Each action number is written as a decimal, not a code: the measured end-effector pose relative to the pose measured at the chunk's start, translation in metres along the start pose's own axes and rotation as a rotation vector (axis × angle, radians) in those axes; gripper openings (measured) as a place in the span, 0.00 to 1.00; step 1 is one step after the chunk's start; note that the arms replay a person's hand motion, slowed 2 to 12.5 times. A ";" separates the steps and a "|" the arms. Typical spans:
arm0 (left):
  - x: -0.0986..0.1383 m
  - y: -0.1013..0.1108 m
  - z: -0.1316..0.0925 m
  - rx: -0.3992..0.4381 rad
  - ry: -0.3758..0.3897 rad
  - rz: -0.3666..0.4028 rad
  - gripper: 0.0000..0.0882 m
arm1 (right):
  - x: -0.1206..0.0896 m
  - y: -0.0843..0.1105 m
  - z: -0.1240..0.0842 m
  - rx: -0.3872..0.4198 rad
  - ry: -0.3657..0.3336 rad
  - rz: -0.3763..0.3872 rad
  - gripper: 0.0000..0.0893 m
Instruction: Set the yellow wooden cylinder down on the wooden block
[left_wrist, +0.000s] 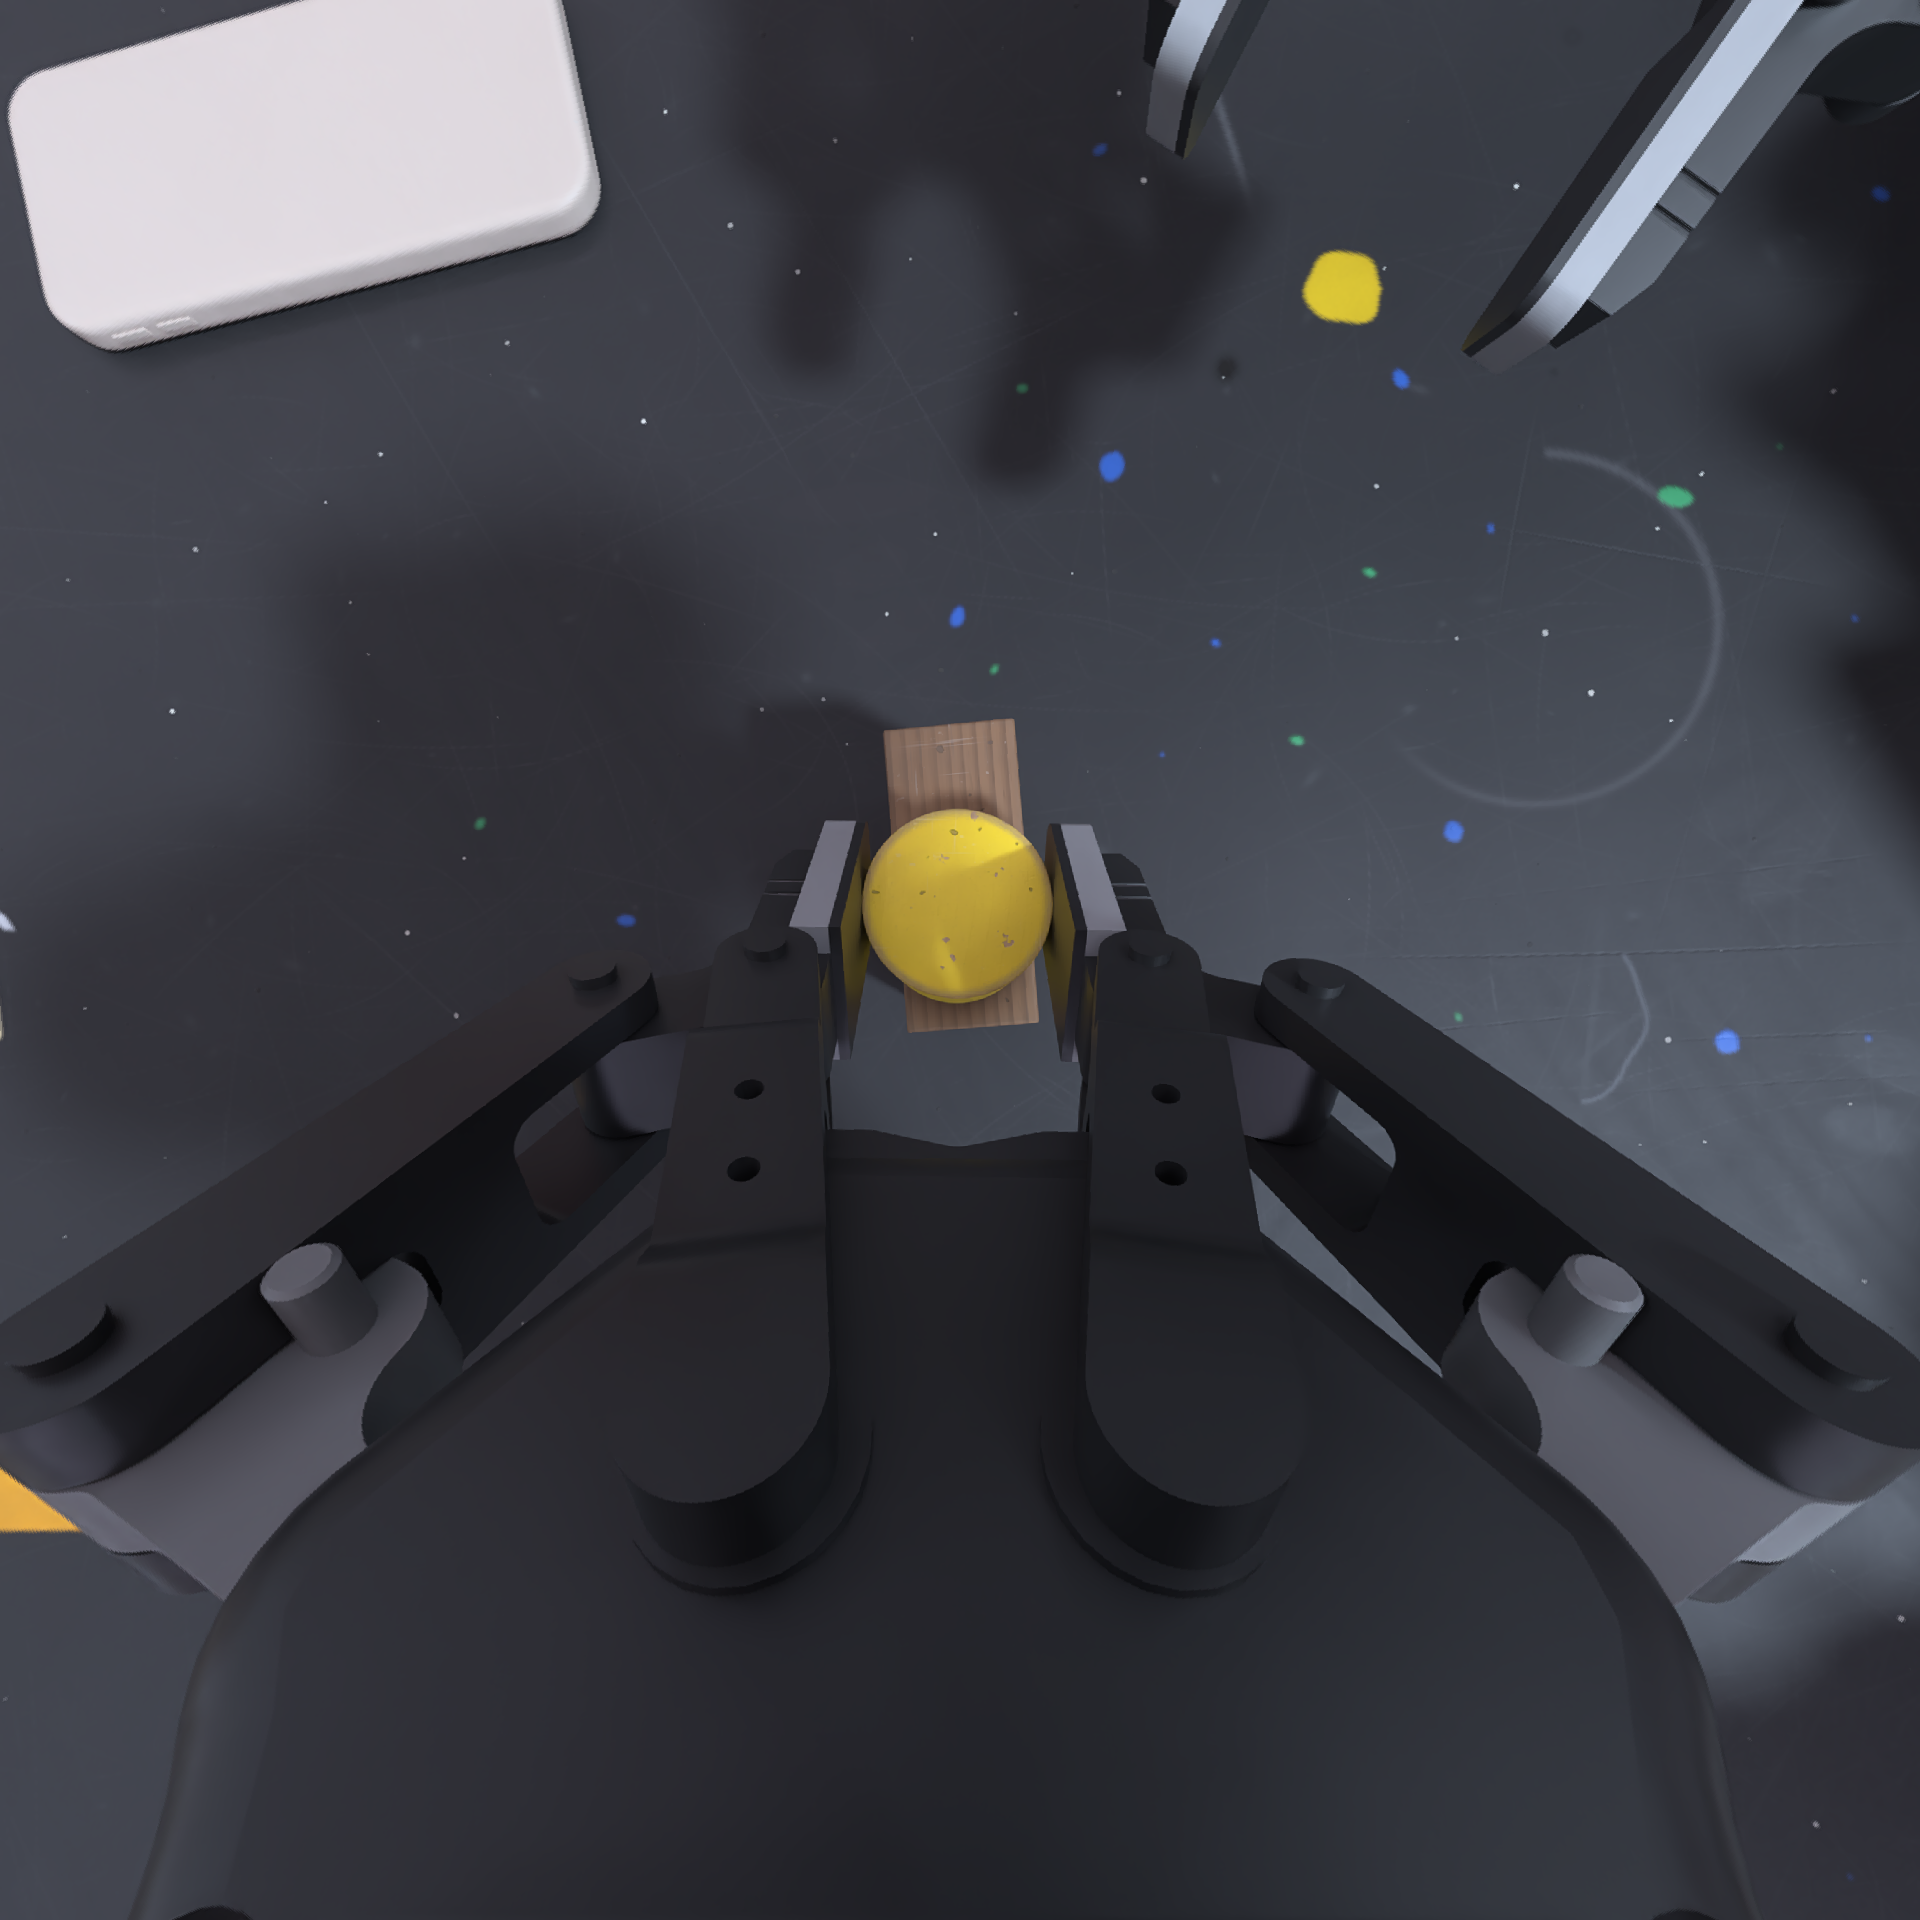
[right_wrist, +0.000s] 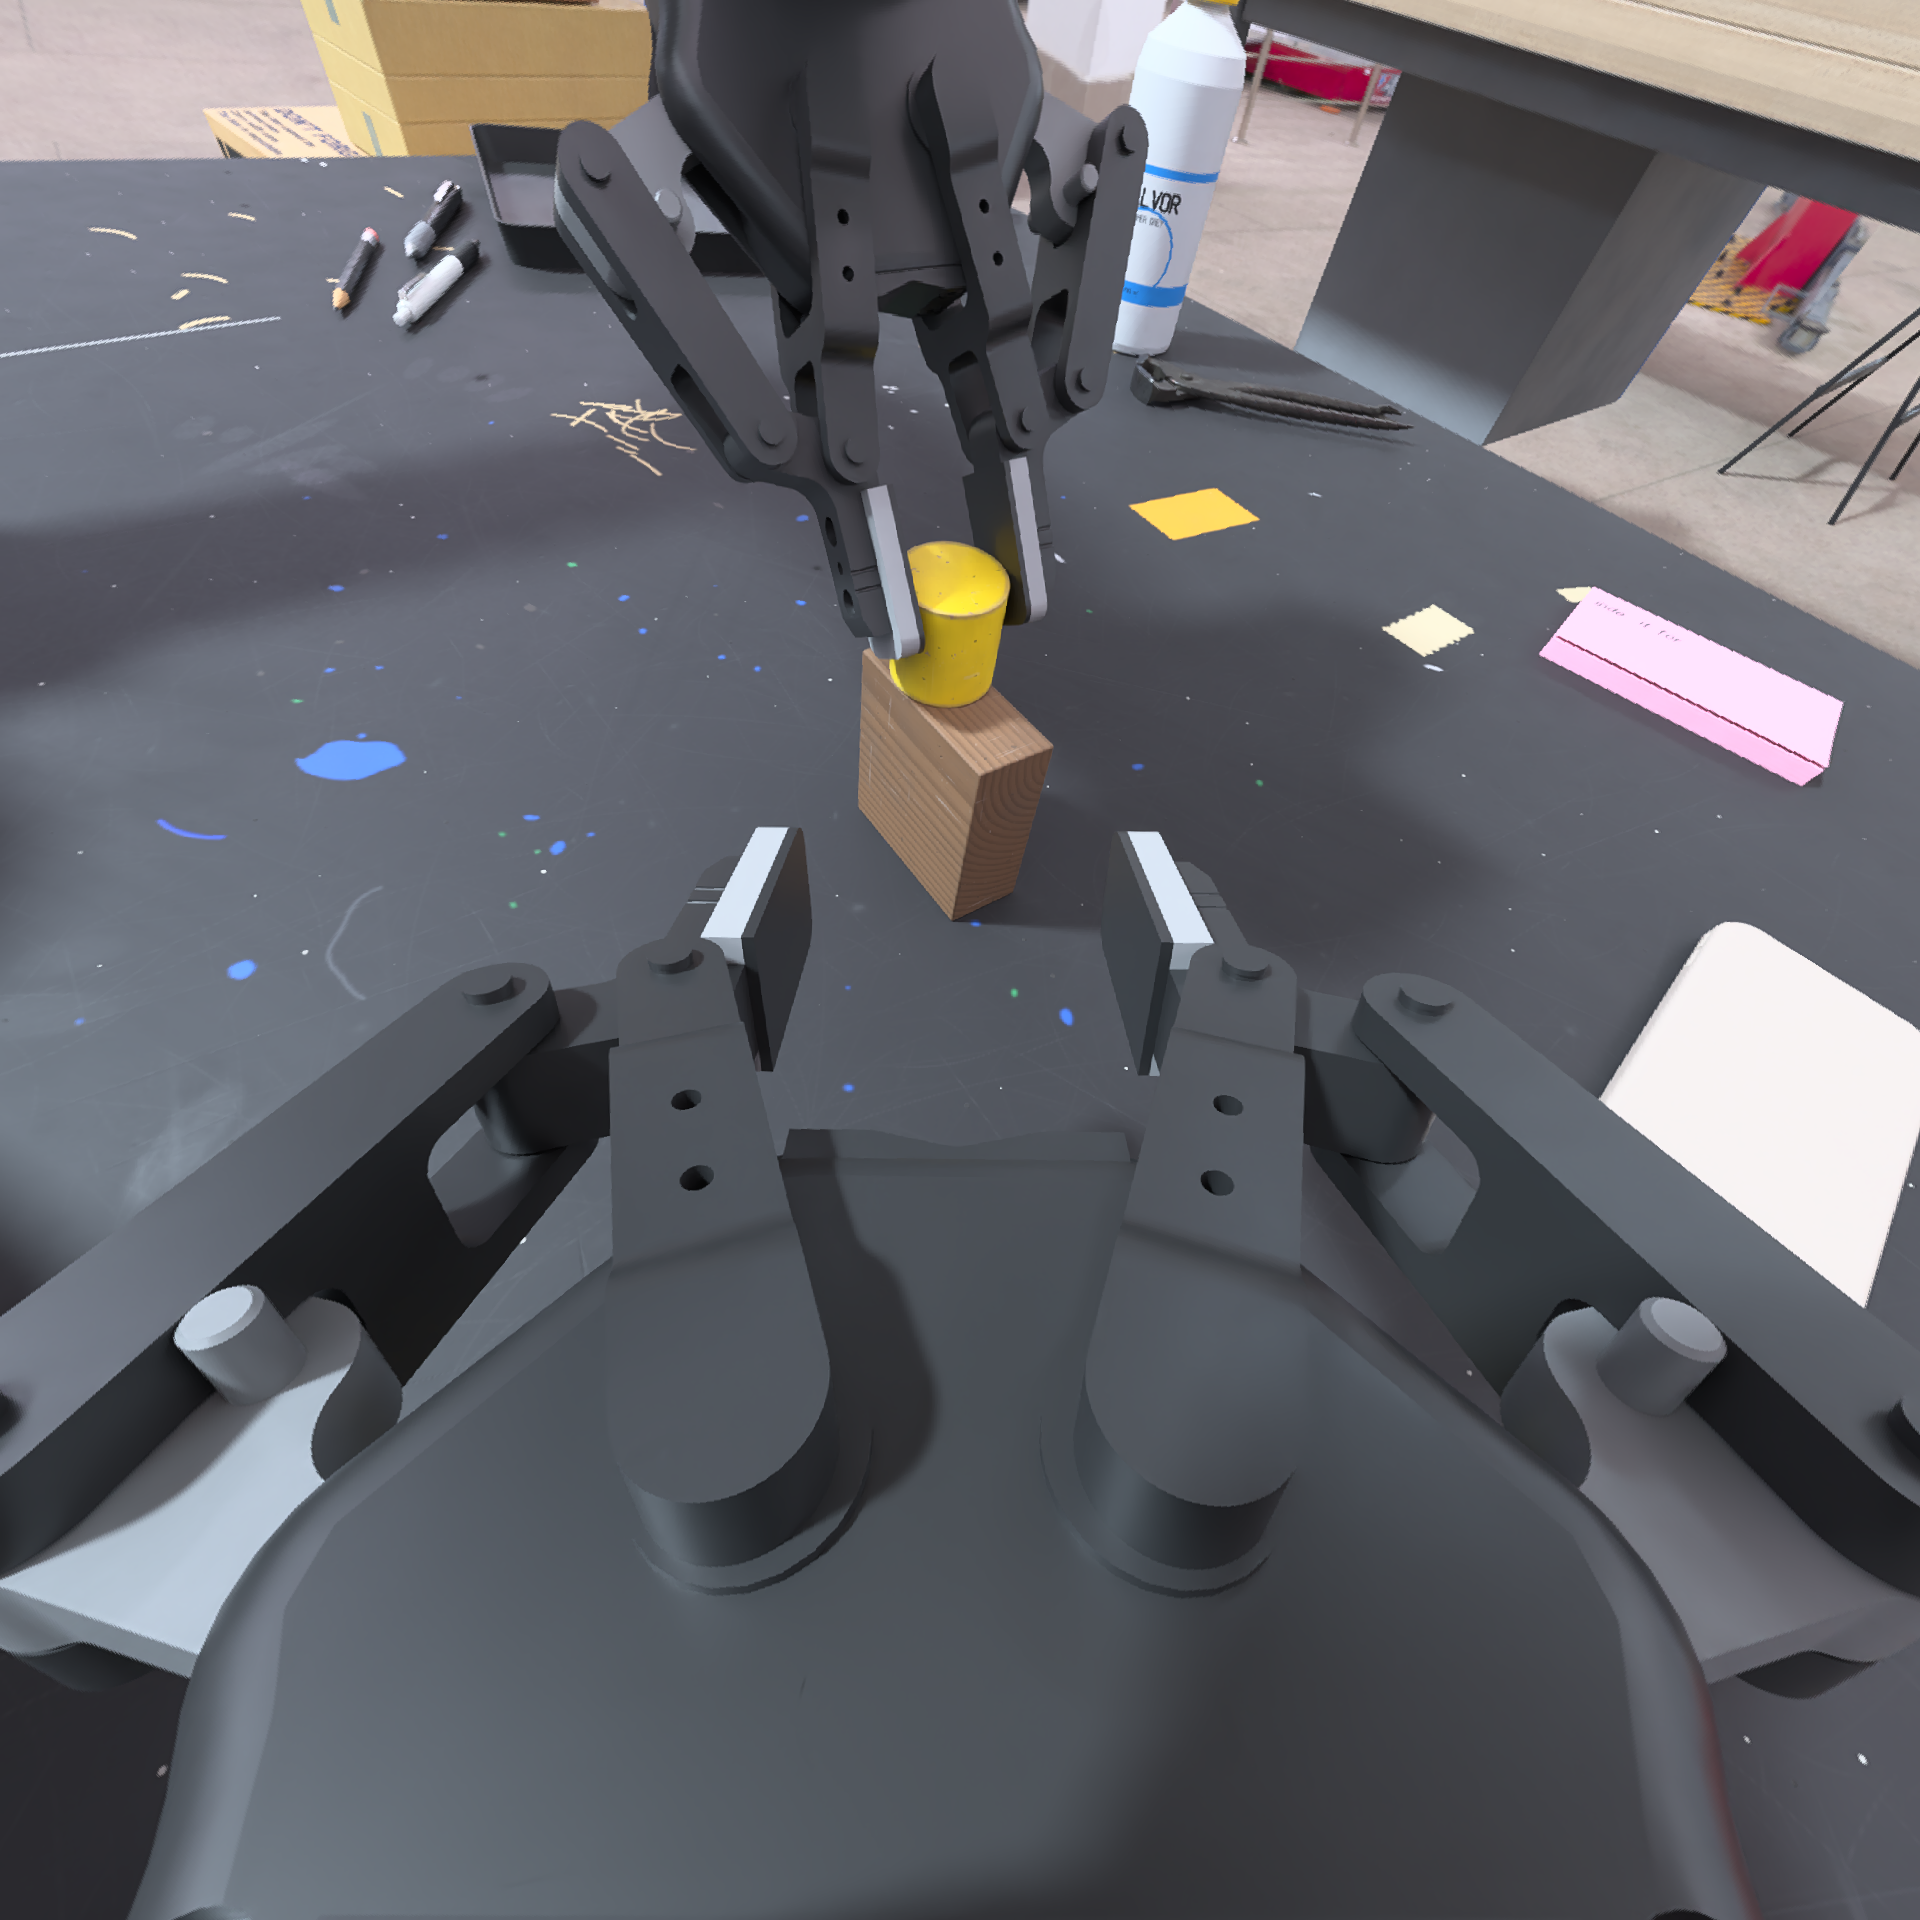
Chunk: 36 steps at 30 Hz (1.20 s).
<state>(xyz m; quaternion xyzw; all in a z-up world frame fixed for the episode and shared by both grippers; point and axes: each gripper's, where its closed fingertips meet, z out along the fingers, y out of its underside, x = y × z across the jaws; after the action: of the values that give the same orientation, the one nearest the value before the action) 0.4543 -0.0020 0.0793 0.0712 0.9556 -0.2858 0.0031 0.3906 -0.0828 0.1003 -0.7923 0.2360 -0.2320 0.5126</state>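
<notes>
The yellow wooden cylinder (left_wrist: 956, 904) stands upright between the pads of my left gripper (left_wrist: 956, 906), which is shut on it. Its base rests on or just above the top face of the wooden block (left_wrist: 951, 764). In the right wrist view the cylinder (right_wrist: 951, 634) sits at the far end of the block (right_wrist: 951, 800), with the left gripper (right_wrist: 961, 623) coming down from above. My right gripper (right_wrist: 956, 844) is open and empty, low over the table just in front of the block. It also shows at the top right of the left wrist view (left_wrist: 1333, 247).
A white flat slab (right_wrist: 1766, 1101) lies to the right of my right gripper and shows at the far left in the left wrist view (left_wrist: 301, 166). A pink box (right_wrist: 1694, 696), pliers (right_wrist: 1268, 400), a white bottle (right_wrist: 1174, 177), pens (right_wrist: 426, 260) and a black tray (right_wrist: 520, 197) lie farther off.
</notes>
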 end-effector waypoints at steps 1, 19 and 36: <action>0.000 0.000 0.000 0.001 -0.001 0.000 0.34 | 0.000 0.000 0.000 0.000 -0.001 0.000 0.57; 0.001 -0.002 0.001 0.007 -0.002 0.007 0.34 | -0.002 0.000 0.000 -0.001 -0.003 -0.003 0.57; 0.001 -0.002 0.001 0.010 0.001 0.007 0.34 | -0.002 -0.001 0.000 0.000 -0.005 -0.001 0.57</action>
<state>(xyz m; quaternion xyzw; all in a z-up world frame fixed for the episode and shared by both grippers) 0.4532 -0.0040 0.0790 0.0746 0.9540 -0.2904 0.0034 0.3893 -0.0811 0.1004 -0.7931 0.2343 -0.2301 0.5130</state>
